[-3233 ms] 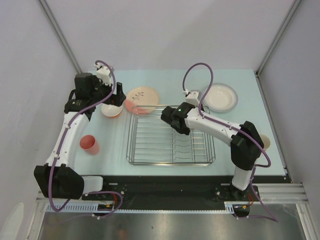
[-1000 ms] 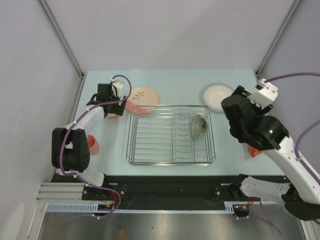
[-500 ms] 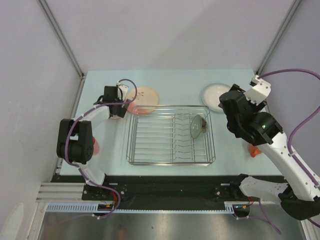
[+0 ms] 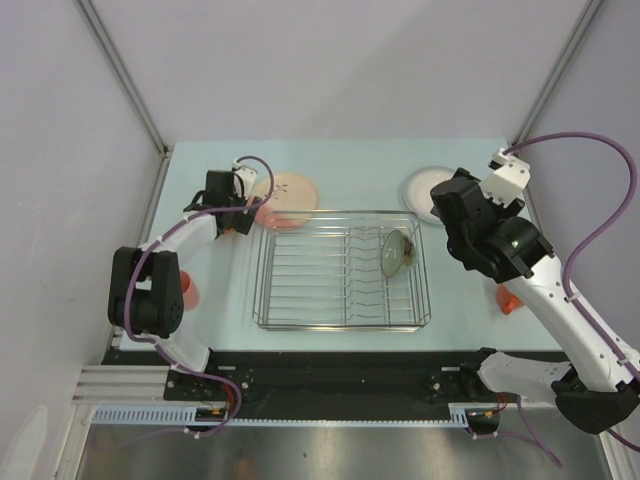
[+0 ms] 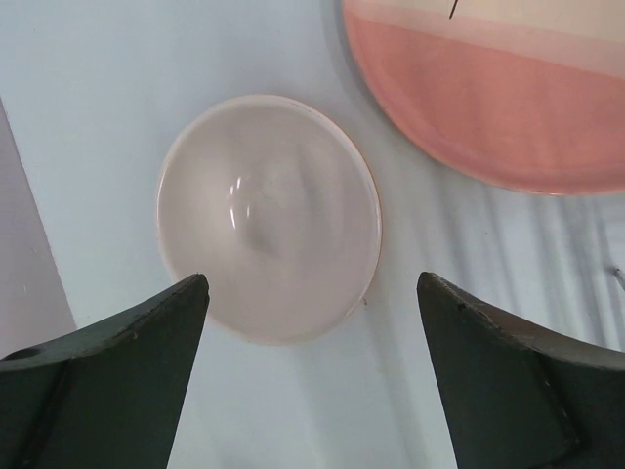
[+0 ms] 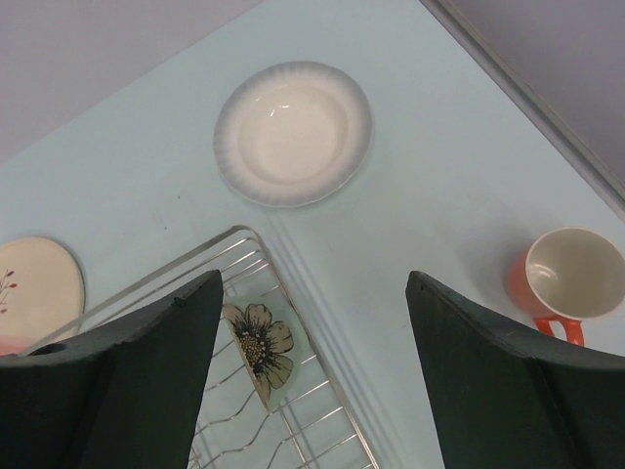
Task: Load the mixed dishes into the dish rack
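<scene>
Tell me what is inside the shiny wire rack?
One small green glass bowl with a flower picture stands on edge at the right end of the chrome wire dish rack. Nothing covers the rack from above; no other dish shows inside.

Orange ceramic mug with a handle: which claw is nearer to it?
Right. The right claw hangs open near the orange ceramic mug; the left claw is across the chrome wire rack, over a round white bowl.
</scene>
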`<control>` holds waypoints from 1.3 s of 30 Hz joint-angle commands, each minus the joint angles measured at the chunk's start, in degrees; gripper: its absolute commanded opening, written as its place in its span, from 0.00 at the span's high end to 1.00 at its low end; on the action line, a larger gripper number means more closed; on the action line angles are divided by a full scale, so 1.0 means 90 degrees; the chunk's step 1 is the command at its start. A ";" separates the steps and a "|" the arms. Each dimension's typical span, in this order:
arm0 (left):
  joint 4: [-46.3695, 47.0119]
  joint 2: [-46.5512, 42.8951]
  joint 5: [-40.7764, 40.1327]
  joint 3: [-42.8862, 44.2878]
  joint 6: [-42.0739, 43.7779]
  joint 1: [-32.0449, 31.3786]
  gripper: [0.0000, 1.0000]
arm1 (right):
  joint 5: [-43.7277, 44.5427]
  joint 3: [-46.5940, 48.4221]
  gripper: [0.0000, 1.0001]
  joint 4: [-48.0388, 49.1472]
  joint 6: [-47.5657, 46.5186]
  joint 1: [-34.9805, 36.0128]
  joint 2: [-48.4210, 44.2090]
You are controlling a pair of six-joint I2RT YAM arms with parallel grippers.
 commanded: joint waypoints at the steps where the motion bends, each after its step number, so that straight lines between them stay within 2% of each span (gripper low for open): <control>1: -0.0028 -0.0292 0.0060 0.0013 0.0127 -0.0023 0.06 | -0.0013 -0.0063 0.19 0.0032 0.0028 -0.0020 -0.0005; 11: -0.0028 -0.0205 0.0168 -0.0134 0.0166 -0.0042 0.06 | -0.0003 -0.0141 0.19 0.0091 0.0048 -0.0020 -0.0113; 16: 0.0265 0.0224 -0.0125 -0.0007 0.0313 -0.0033 0.14 | -0.0062 -0.0160 0.21 0.0081 0.0067 -0.0020 -0.0132; 19: 0.0411 0.0508 -0.0292 0.0120 0.0391 -0.0033 0.26 | -0.0032 -0.0170 0.22 0.0013 0.0116 -0.0020 -0.0161; 20: 0.0441 0.0576 -0.0331 0.0139 0.0411 -0.0042 0.35 | -0.0023 -0.0180 0.22 0.0003 0.0116 -0.0011 -0.0181; 25: 0.0645 0.0909 -0.0516 0.0189 0.0557 -0.0033 0.44 | -0.0003 -0.0190 0.22 -0.0065 0.0155 -0.0011 -0.0288; 27: 0.0695 0.0957 -0.0536 0.0169 0.0586 -0.0033 0.56 | 0.0007 -0.0200 0.23 -0.0085 0.0165 -0.0011 -0.0308; 28: 0.0714 0.0987 -0.0565 0.0169 0.0587 -0.0033 0.74 | 0.0007 -0.0200 0.23 -0.0104 0.0184 -0.0011 -0.0318; 30: 0.0676 0.0977 -0.0585 0.0208 0.0587 -0.0033 0.97 | 0.0017 -0.0229 0.23 -0.0095 0.0184 -0.0011 -0.0318; 35: 0.0178 0.0209 -0.0371 0.0296 0.0450 -0.0023 1.00 | 0.0046 -0.0278 0.24 0.0012 0.0106 0.0009 -0.0250; 38: -0.0504 -0.0523 0.0038 0.0675 0.0294 -0.0003 1.00 | 0.0085 -0.0326 0.25 0.0149 -0.0050 -0.0001 -0.0162; 39: -0.0767 -0.0691 0.0195 0.1102 0.0245 0.0026 1.00 | 0.0133 -0.0336 0.25 0.0207 -0.0069 -0.0001 -0.0152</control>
